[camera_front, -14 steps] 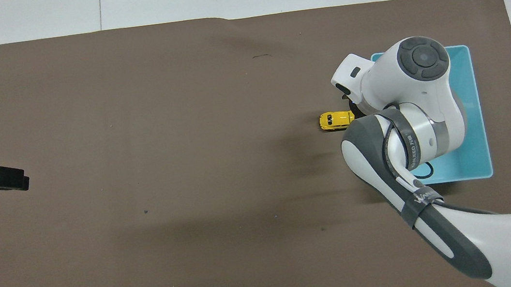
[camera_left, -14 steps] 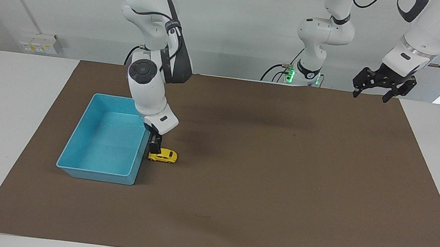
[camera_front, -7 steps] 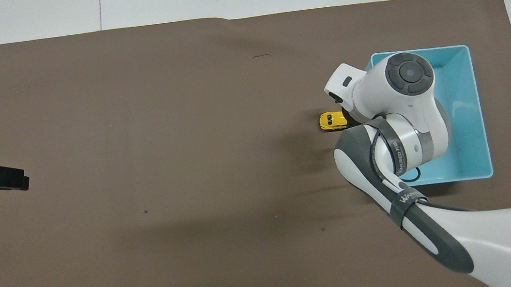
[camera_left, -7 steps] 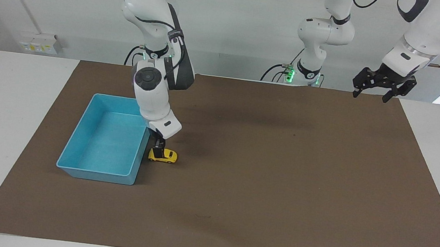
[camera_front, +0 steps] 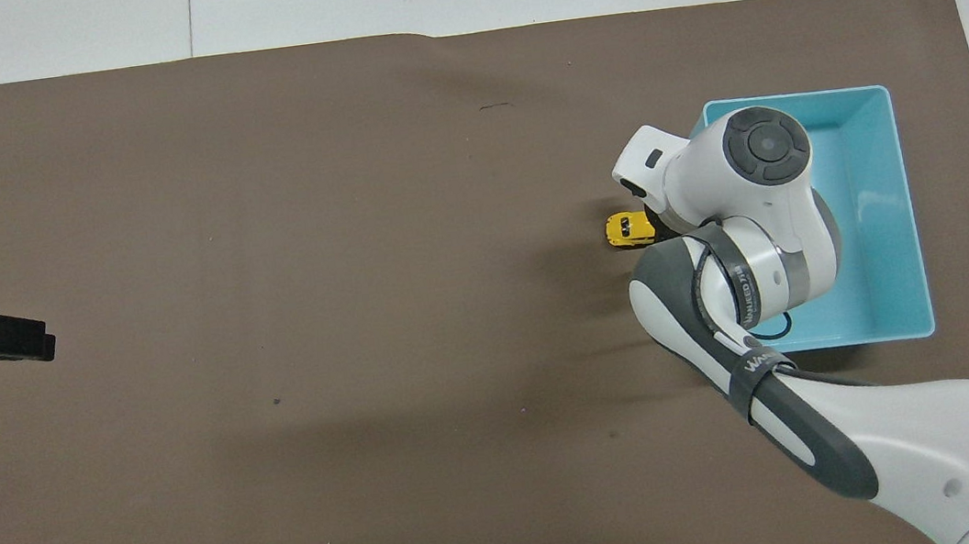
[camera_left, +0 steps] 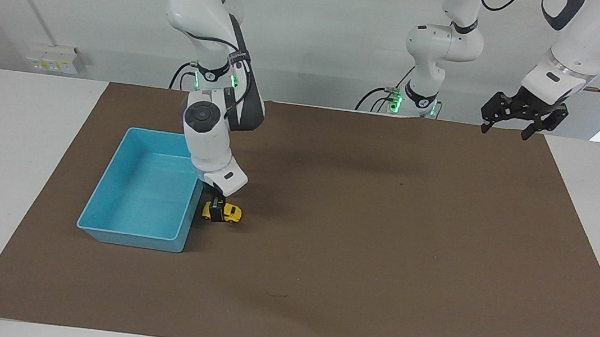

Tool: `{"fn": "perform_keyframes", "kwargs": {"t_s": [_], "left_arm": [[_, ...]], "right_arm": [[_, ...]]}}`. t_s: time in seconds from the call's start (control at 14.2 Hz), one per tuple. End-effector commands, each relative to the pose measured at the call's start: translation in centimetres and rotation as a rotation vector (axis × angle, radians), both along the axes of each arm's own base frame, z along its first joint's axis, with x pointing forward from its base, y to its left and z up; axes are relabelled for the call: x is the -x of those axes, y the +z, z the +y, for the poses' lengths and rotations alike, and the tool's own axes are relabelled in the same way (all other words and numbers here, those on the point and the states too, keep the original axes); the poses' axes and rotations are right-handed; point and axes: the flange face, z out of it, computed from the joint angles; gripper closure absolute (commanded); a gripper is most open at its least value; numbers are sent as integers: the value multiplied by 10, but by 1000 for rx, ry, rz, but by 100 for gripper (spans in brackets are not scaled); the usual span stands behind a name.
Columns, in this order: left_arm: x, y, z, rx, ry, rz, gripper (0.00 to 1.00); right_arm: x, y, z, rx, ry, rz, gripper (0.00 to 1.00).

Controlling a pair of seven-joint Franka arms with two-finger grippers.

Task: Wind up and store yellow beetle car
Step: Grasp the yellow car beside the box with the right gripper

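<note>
While the right hand (camera_left: 218,207) straddles the tiny yellow beetle-shaped toy car (camera_left: 229,213) unclenched (left hand (camera_left: 510,126) waits, open), an off-centre squeeze could flick it away.

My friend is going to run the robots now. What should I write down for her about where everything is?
Right gripper: down at the yellow car, fingers around its end nearest the blue bin; jaws at their widest, so not clamped yet as far as can be seen.
Left gripper: open, holding nothing, waiting in the air over the left arm's end of the table.
Car: on the brown mat, right beside the bin, outside it.
Bin: nothing in it.
Done: the right arm has reached the car.
Left: grip the car, wind it up, put it in the bin.
</note>
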Motion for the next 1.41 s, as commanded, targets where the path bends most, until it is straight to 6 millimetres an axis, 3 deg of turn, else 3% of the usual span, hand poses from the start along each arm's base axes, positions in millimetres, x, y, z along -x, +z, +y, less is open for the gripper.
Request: {"fn": "perform_keyframes", "kwargs": {"t_s": [0.0, 0.21, 0.56, 0.77, 0.98, 1.05, 1.34], "left_arm": [[2, 5, 4, -6, 2, -5, 0], [2, 5, 4, -6, 2, -5, 0], [2, 5, 4, -6, 2, -5, 0], [2, 5, 4, -6, 2, -5, 0], [2, 5, 4, -6, 2, -5, 0], [2, 5, 4, -6, 2, -5, 0], [2, 5, 4, -6, 0, -5, 0]], "right_arm": [[0, -8, -6, 6, 27, -11, 0], [2, -14, -5, 7, 30, -14, 1], [2, -14, -5, 7, 27, -8, 25], [3, -14, -4, 7, 19, -4, 61], [1, -11, -2, 7, 21, -4, 82], [1, -9, 1, 5, 22, -9, 86], [-4, 4, 8, -4, -6, -3, 86]]}}
